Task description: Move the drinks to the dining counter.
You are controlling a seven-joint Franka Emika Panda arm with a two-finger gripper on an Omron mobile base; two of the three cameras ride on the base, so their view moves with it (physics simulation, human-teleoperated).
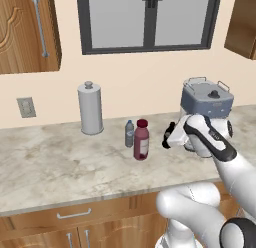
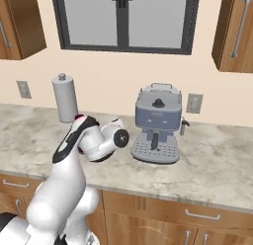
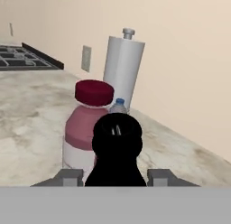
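Marble tabletop [image 1: 50,167] under window. Claw [image 3: 115,175] partly open, fingers flanking cola bottle [image 3: 116,151] at lower centre; firm grip unclear. Lift straight, clear of juice bottle [image 1: 141,139] behind.

The light is even and soft over the whole kitchen, bright but without glare. The window [image 1: 148,19] looks flat grey and gives no visible beam. The canister [image 1: 90,108] and the juice bottle [image 1: 141,140] throw only faint shadows on the counter [image 1: 55,164]. The pictures are slightly soft, and the black bottle [image 3: 117,151] near the hand camera is a featureless dark shape
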